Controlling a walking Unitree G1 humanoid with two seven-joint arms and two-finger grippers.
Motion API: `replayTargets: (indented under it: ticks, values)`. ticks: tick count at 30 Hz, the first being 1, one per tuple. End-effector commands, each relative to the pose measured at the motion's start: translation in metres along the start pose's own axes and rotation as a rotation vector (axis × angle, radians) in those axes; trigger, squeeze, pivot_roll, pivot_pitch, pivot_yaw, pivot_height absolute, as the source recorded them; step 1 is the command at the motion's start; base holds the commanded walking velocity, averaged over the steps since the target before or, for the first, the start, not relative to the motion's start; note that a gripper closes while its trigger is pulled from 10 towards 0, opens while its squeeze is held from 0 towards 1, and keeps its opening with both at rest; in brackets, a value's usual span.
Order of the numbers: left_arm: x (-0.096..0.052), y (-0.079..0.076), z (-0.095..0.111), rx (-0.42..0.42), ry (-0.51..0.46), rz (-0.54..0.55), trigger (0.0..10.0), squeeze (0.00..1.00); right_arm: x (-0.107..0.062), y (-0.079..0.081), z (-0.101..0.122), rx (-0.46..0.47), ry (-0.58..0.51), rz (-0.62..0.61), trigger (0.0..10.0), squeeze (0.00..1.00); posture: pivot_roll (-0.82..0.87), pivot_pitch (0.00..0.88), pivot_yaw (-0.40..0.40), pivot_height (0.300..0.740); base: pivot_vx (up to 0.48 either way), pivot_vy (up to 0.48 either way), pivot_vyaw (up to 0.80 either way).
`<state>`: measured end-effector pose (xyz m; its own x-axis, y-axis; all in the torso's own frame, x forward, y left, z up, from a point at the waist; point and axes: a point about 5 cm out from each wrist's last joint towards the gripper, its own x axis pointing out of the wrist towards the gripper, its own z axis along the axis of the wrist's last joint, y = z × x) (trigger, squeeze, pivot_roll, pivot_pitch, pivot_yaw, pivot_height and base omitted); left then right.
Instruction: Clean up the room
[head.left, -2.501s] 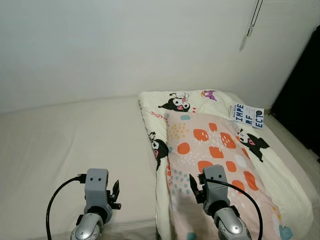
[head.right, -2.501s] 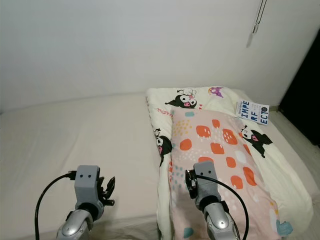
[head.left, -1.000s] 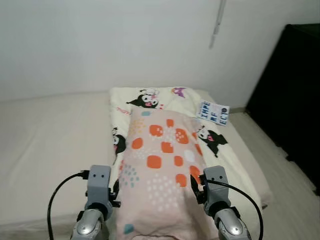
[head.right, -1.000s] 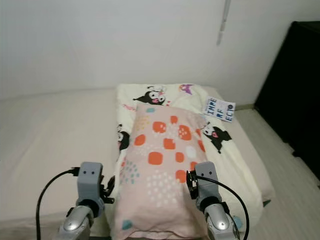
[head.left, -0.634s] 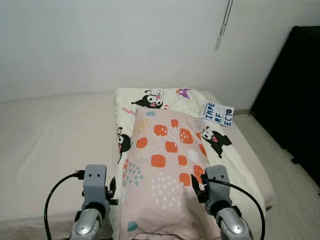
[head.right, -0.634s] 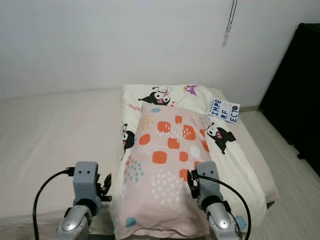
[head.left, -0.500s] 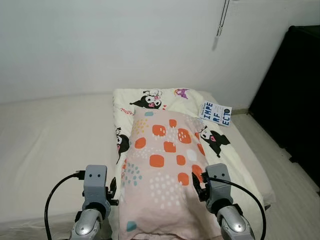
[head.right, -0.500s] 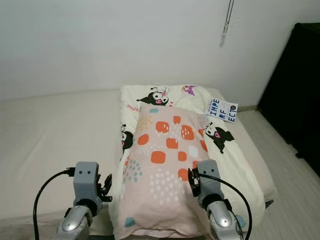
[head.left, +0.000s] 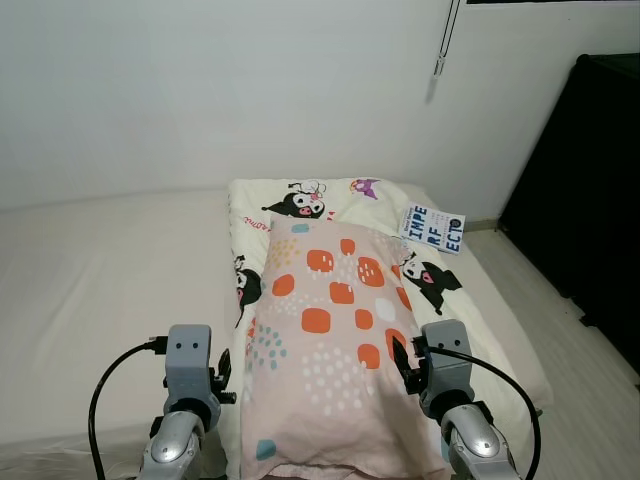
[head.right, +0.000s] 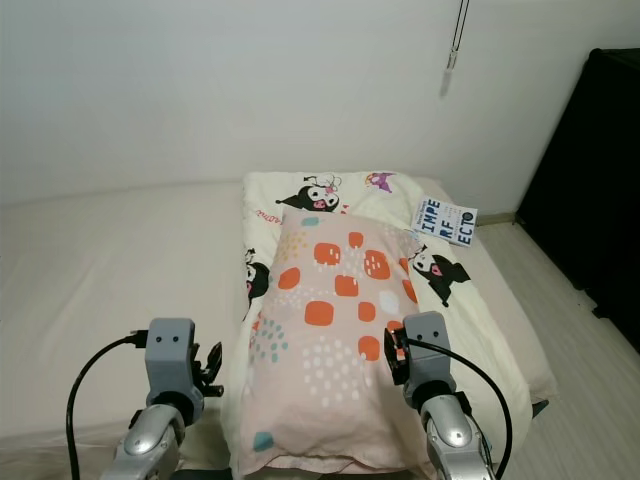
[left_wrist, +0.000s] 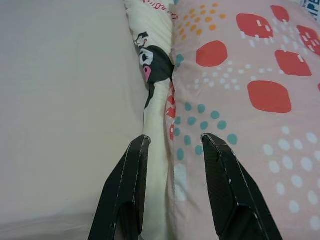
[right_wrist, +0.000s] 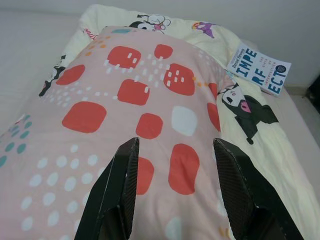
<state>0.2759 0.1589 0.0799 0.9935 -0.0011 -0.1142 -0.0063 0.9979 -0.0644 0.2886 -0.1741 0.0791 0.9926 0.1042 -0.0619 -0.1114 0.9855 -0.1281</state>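
Left eye view | soft oblong pink spotted pillow | on cartoon-print quilt

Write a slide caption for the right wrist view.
Right claw open above a pink spotted pillow on a cartoon-print blanket, a book lying at its far corner.

Both silver arms reach forward and low from the robot's body, wrists level and side by side. The left gripper points ahead with its two black fingers spread apart. The right gripper matches the pose, its fingers likewise parted. A black cable loops out from the left wrist, another from the right wrist.
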Motion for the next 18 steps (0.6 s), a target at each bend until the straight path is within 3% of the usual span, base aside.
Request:
replayTargets:
  ticks: [1, 18]
  values:
    - [-0.0023, 0.0042, -0.0062, -0.012, 0.025, 0.02, 10.0, 0.0, -0.0013, -0.0038, -0.0041, 0.016, 0.016, -0.01, 10.0, 0.0, -0.05, 0.131, 0.035, 0.68, 0.0, 0.0, 0.0]
    - [-0.0028, 0.0015, -0.0064, -0.015, 0.032, 0.015, 10.0, 0.0, -0.0028, -0.0041, -0.0037, 0.04, 0.008, -0.006, 10.0, 0.0, -0.04, 0.138, 0.037, 0.641, 0.0, 0.0, 0.0]
